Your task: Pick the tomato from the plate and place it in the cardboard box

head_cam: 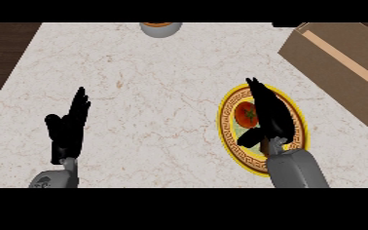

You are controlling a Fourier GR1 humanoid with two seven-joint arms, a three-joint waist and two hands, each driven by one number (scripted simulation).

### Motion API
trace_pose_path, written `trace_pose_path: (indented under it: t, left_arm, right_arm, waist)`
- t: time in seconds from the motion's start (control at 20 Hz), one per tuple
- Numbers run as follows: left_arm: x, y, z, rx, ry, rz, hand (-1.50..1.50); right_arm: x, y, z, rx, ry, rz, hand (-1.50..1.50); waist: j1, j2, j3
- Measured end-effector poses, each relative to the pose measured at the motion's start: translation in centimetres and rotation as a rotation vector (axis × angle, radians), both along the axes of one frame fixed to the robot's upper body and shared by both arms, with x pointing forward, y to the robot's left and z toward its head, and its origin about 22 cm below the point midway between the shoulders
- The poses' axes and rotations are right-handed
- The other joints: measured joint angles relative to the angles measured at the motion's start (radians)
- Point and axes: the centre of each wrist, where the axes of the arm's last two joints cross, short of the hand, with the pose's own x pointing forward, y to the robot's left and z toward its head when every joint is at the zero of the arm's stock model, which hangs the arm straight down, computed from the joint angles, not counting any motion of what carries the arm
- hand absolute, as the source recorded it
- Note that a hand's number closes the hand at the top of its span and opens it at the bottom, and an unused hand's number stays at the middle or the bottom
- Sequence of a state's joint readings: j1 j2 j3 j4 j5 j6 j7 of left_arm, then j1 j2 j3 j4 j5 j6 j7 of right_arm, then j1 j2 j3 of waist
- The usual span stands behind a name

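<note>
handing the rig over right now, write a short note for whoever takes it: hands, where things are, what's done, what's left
Right hand: open, fingers straight, over the plate, right beside the tomato; no grasp yet.
Left hand: open, resting at the counter's left side, fingers up.
Tomato: on the yellow-rimmed plate, partly hidden by the right hand.
Cardboard box: at the far right of the counter, beyond the plate.
A bowl sits at the far edge, not part of the job.
Done: right hand is at the tomato.
Left: close on the tomato, lift it, carry it to the box, release it inside.
</note>
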State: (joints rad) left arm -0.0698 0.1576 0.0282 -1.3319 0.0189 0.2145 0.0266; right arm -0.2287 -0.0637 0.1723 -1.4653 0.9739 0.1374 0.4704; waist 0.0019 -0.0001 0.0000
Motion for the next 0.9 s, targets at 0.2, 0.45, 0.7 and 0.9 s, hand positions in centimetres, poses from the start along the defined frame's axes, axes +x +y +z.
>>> trace_pose_path:
  t: [0.2,0.45,0.7,0.9]
  left_arm:
    - [0.4,-0.1,0.2,0.004,-0.001,-0.003,0.0]
    - [-0.1,0.1,0.2,0.015,-0.005,0.0,0.0]
    - [0.8,0.4,0.4,0.012,-0.006,-0.002,0.0]
    - [0.7,0.6,0.8,0.011,-0.009,0.0,0.0]
  right_arm:
    - [0.2,-0.5,-0.4,0.006,-0.001,0.002,-1.5]
    - [0.7,-0.4,-1.7,0.008,-0.007,0.005,-1.5]
    - [1.3,-0.2,-2.0,0.01,-0.049,0.057,1.5]
    - [1.2,-0.1,-2.4,-0.011,-0.131,0.073,1.5]
  waist:
    - [0.0,0.0,0.0]
    - [0.0,0.0,0.0]
    - [-0.001,0.0,0.0]
    - [0.0,0.0,0.0]
